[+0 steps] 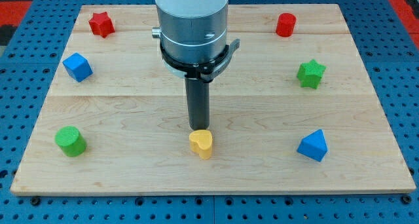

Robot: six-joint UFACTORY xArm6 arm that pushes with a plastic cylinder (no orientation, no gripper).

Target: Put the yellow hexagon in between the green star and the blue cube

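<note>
A pale wooden board (pixel 131 106) with visible grain and two long seams lies flat on a blue perforated table top (pixel 19 204). Red patches (pixel 16 14) show at the view's top corners. Lighting is bright and even.

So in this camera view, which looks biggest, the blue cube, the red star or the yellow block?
1. Blue cube
2. Yellow block and red star look alike, so I won't rank them.
My tip touches the yellow block's top edge.
</note>
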